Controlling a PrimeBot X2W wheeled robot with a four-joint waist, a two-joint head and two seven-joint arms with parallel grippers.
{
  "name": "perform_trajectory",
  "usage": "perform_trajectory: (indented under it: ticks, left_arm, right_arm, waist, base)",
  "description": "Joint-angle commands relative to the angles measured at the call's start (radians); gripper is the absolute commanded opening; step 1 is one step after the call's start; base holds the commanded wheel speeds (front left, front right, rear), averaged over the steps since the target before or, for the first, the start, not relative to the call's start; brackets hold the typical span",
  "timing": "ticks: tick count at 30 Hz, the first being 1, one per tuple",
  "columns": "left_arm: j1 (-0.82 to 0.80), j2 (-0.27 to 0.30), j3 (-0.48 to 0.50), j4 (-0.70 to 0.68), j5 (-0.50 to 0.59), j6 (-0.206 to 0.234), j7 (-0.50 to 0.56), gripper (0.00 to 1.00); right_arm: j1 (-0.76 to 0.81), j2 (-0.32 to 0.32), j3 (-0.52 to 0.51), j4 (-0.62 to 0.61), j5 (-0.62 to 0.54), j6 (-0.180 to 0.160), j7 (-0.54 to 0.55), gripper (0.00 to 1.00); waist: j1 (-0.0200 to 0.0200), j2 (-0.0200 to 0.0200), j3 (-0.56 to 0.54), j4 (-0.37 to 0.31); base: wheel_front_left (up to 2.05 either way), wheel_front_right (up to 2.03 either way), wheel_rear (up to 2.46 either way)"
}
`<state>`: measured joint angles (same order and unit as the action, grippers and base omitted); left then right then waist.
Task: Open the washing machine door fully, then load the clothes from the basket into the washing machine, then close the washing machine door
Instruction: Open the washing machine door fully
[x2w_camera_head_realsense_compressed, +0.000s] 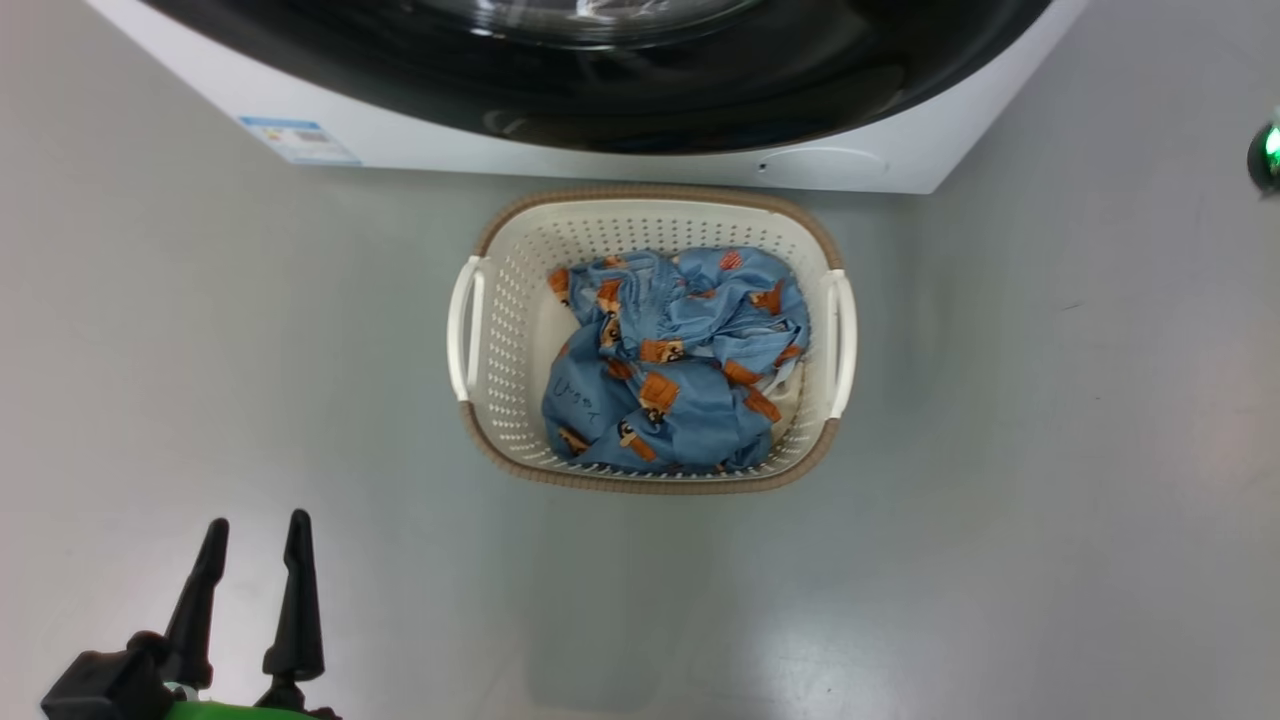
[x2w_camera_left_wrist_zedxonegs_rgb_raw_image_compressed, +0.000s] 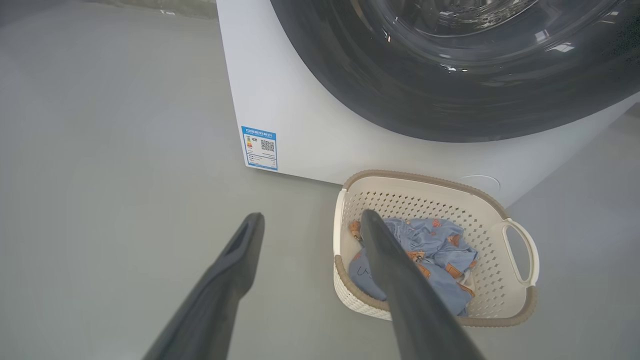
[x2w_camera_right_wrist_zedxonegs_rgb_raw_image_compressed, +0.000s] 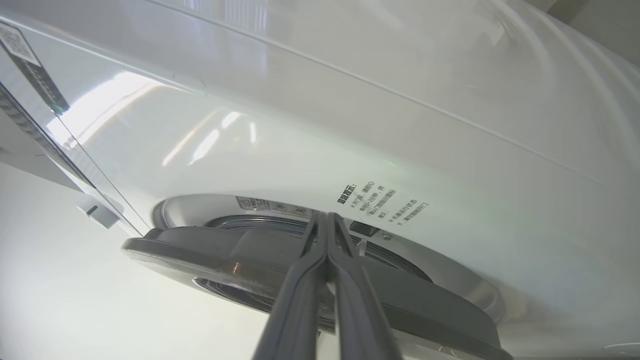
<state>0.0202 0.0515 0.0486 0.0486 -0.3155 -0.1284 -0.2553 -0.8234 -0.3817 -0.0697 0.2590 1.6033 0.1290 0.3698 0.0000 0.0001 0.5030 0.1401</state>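
Observation:
The washing machine (x2w_camera_head_realsense_compressed: 600, 160) stands at the top, its door (x2w_camera_head_realsense_compressed: 700, 100) a glossy black rim around a glass bowl. In the right wrist view the door (x2w_camera_right_wrist_zedxonegs_rgb_raw_image_compressed: 200, 250) stands slightly ajar from the white front (x2w_camera_right_wrist_zedxonegs_rgb_raw_image_compressed: 350, 125). My right gripper (x2w_camera_right_wrist_zedxonegs_rgb_raw_image_compressed: 326, 218) is shut, its fingertips pressed together and reaching over the door's edge into that gap. The basket (x2w_camera_head_realsense_compressed: 650, 195) sits on the floor just before the machine, holding the crumpled blue clothes (x2w_camera_head_realsense_compressed: 670, 360). My left gripper (x2w_camera_head_realsense_compressed: 256, 527) hangs open and empty, left of and nearer than the basket (x2w_camera_left_wrist_zedxonegs_rgb_raw_image_compressed: 425, 180) and clothes (x2w_camera_left_wrist_zedxonegs_rgb_raw_image_compressed: 440, 245).
Grey floor lies all around. A blue label (x2w_camera_left_wrist_zedxonegs_rgb_raw_image_compressed: 259, 148) is stuck low on the machine's front corner, and a round cover (x2w_camera_head_realsense_compressed: 820, 160) sits low behind the basket. A green light (x2w_camera_head_realsense_compressed: 1268, 150) glows at the right edge.

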Motion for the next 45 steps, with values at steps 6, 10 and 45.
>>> perform_trajectory:
  ticks: [6,10,45]
  left_arm:
    - [-0.001,0.009,0.033,-0.020,-0.012,-0.002,-0.006,1.00]
    - [0.003,0.006,0.035,-0.021,-0.016,-0.002,-0.006,1.00]
    - [-0.040,-0.001,0.040,0.000,-0.023,-0.002,-0.006,1.00]
  right_arm:
    - [-0.065,-0.002,0.024,-0.033,-0.008,0.002,0.040,0.00]
    - [-0.114,-0.002,0.030,-0.030,-0.010,0.002,0.059,0.00]
    - [-0.237,0.052,0.081,0.026,-0.007,0.002,0.212,0.00]
  waist:
    - [0.0000,-0.0001,0.035,0.043]
    - [0.0000,-0.0001,0.060,0.053]
    - [0.0000,-0.0001,0.111,0.055]
  base:
    - [0.00,0.00,0.00]
    - [0.00,0.00,0.00]
    - [0.00,0.00,0.00]
